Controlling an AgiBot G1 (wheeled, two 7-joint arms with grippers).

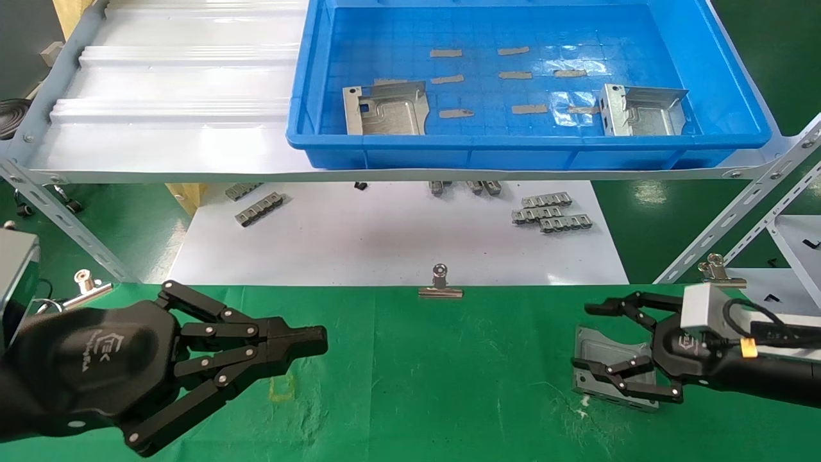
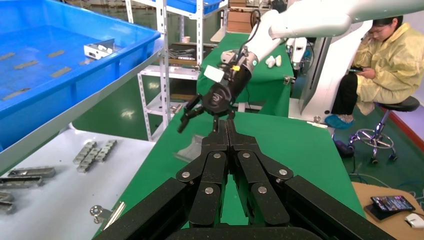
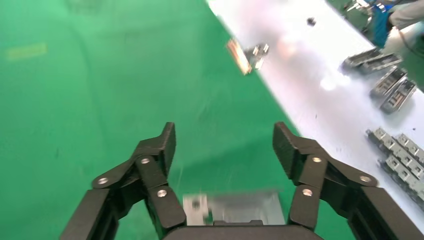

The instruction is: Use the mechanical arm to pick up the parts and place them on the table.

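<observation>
Two silver brackets lie in the blue bin (image 1: 737, 83) on the shelf, one at the left (image 1: 387, 109) and one at the right (image 1: 641, 110). A third bracket (image 1: 609, 350) lies flat on the green table (image 1: 410, 385) at the right. My right gripper (image 1: 587, 337) is open and hovers just over it, its fingers apart from the metal. In the right wrist view the open gripper (image 3: 224, 145) has the bracket (image 3: 235, 207) under its base. My left gripper (image 1: 314, 343) is shut and empty, low over the cloth at the left; it also shows in the left wrist view (image 2: 223, 125).
A white sheet (image 1: 385, 237) lies beyond the cloth with grey ridged strips (image 1: 551, 212) on it. Binder clips (image 1: 440, 285) hold the cloth's far edge. The pale grey shelf (image 1: 173, 96) overhangs the sheet, and its slanted struts (image 1: 725, 224) stand at the right.
</observation>
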